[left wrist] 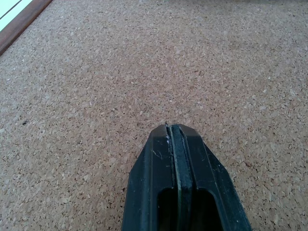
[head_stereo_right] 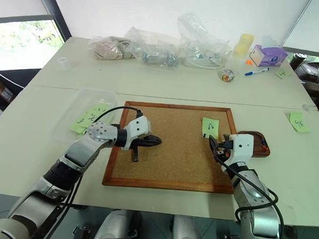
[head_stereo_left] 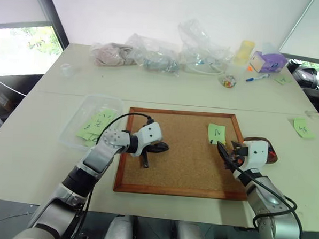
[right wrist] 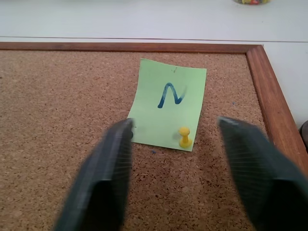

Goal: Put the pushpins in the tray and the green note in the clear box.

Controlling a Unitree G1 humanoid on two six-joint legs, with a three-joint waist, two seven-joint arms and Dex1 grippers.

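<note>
The green note (right wrist: pixel 169 103) lies flat on the corkboard (head_stereo_left: pixel 184 163), near the board's far right corner. It is a bit longer than it is wide, and its long side runs from near the robot to far away, leaning a little to one side. It has a blue squiggle on it. One yellow pushpin (right wrist: pixel 184 136) sticks in the near edge of the note and stands almost straight up, with its head on top.

The right gripper (right wrist: pixel 175 159) hangs just in front of the note. Its two black fingers (right wrist: pixel 103 178) are spread apart, one on each side of the pin, and they hold nothing.

The left gripper (left wrist: pixel 174 132) is pressed tight shut with nothing in it. It sits low over the bare cork on the left part of the board, pointing to the right.

The tray (head_stereo_right: pixel 257 146) sits on the table just past the right edge of the board, right by the right gripper. The clear box (head_stereo_left: pixel 82 115) sits on the table to the left of the board, with green notes inside.
</note>
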